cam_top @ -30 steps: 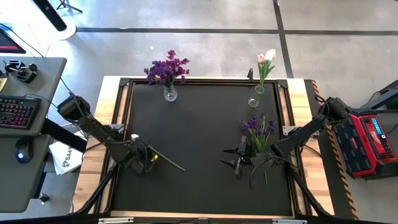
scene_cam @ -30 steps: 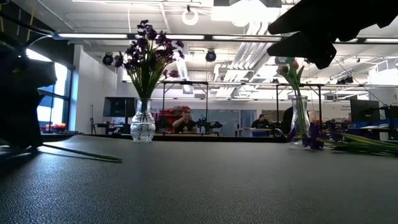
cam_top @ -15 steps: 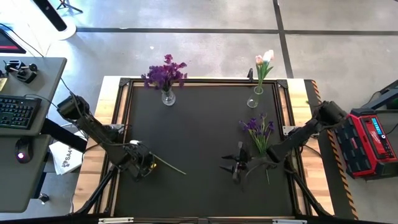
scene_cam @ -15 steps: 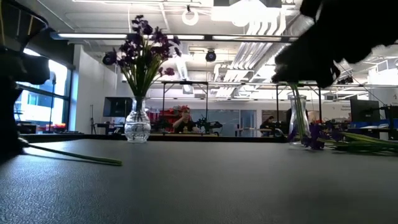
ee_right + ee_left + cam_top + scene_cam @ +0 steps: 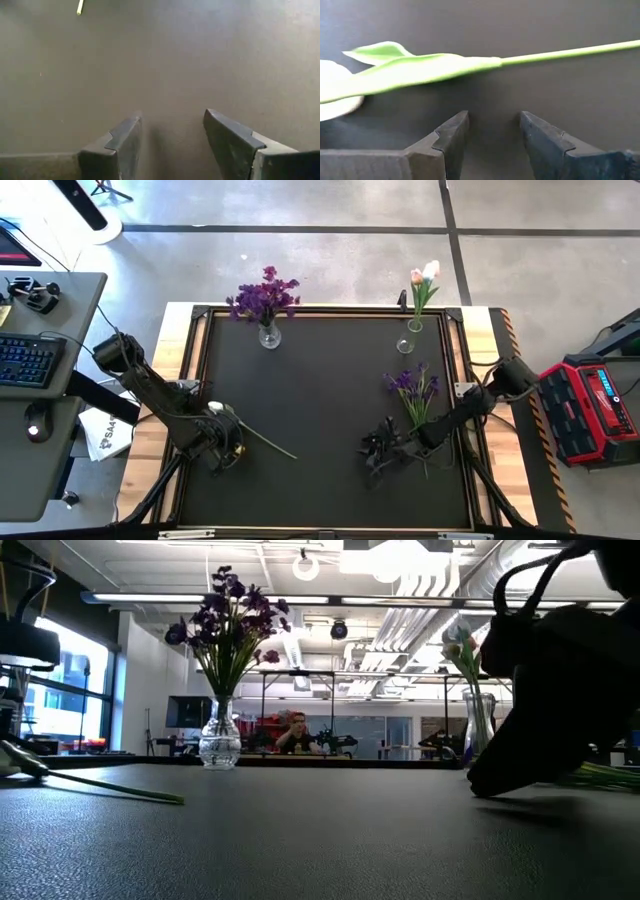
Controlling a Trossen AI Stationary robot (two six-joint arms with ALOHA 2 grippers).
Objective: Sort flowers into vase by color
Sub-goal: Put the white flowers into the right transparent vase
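A white-headed flower lies flat on the black mat; its green stem (image 5: pixel 268 444) runs toward the table's middle, and its leaf (image 5: pixel 415 67) and white bloom (image 5: pixel 332 95) show in the left wrist view. My left gripper (image 5: pixel 224 444) (image 5: pixel 492 135) is open, its fingertips just short of the stem. Several purple flowers (image 5: pixel 412 386) lie on the mat at the right. My right gripper (image 5: pixel 374 456) (image 5: pixel 172 135) is open and low over bare mat, near-left of them. Purple blooms (image 5: pixel 262 296) stand in one glass vase (image 5: pixel 268 336), and pink and white tulips (image 5: pixel 426 274) in another (image 5: pixel 407 343).
A raised frame (image 5: pixel 200 350) borders the black mat. The two vases stand near its far edge, with open mat between and in front of them (image 5: pixel 320 400). A desk with a keyboard (image 5: pixel 25 360) is left of the table and a red case (image 5: pixel 592 412) right of it.
My right gripper has come down from well above the mat to just over it, shifting toward the near edge and a little left, away from the purple flowers. In the low view my left gripper has drawn back from the stem's end. The white-headed flower stays on the mat.
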